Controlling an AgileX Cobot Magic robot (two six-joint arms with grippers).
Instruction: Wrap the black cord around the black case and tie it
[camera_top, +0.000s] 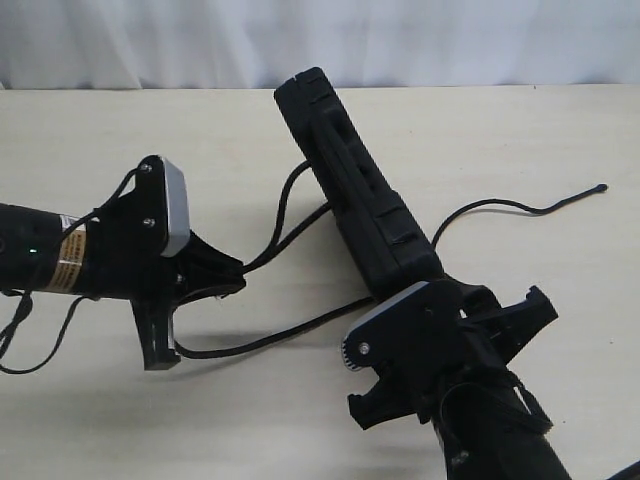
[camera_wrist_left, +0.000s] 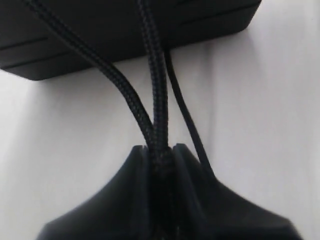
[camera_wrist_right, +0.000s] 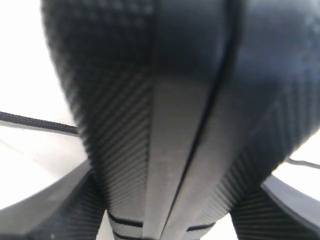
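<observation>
Left tool (camera_wrist_left: 160, 157): clamped on two strands of cord (camera_wrist_left: 156, 85), which run straight ahead to the case (camera_top: 350, 190).
Right tool (camera_top: 430, 300): grips the case's near end; its long axis points away from the tool.
Free cord end: on the surface (camera_top: 120, 400) beyond the case, nearer the right tool.

**Both end effectors gripping**

L arm (camera_top: 40, 255) enters from the left edge, approx. level. L end effector (camera_top: 232, 272) has its jaws nearly together, pinching the thin black braided cord (camera_wrist_left: 157, 100). R arm (camera_top: 500, 440) comes up from bottom right. R end effector (camera_top: 440, 290) has its jaws wide, clamped on the end of the flat matte black plastic case (camera_top: 350, 180).
</observation>
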